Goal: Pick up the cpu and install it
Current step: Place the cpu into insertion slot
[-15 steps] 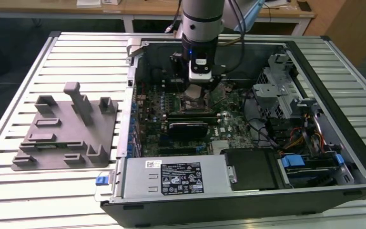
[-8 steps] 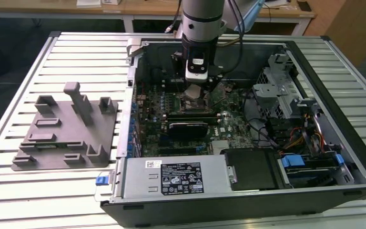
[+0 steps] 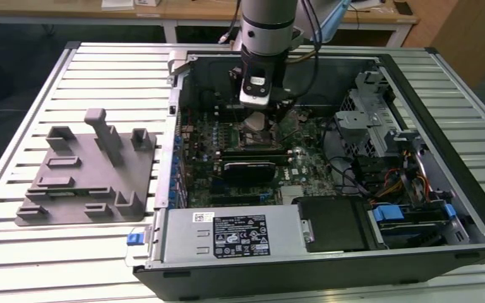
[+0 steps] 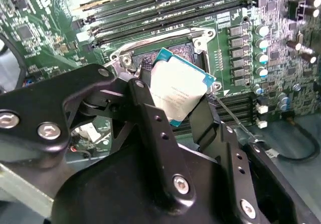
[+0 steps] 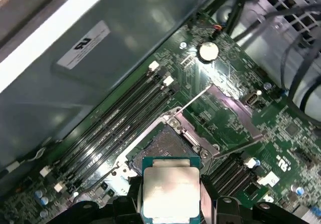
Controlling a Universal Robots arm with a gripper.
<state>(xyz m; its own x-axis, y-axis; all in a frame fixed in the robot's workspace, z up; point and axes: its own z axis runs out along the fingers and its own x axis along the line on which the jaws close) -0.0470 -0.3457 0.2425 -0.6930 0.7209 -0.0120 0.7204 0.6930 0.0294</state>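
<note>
Cpu (image 4: 178, 96) clamped by opposite edges in tool (image 4: 173, 93), tilted just above open socket (image 5: 161, 144), seemingly for alignment.

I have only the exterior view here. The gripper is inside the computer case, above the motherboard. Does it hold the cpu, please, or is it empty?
Observer: It holds it. In the second wrist view the cpu sits clamped between the two black fingers of the gripper.
Operator: Is it seated in the socket?
Observer: No. In the first wrist view part of the socket shows its bare contact field beyond the chip's edge.
Operator: Is something covering the socket?
Observer: No cover lies over that field, and a thin metal lever sticks out from the socket's corner.
</note>
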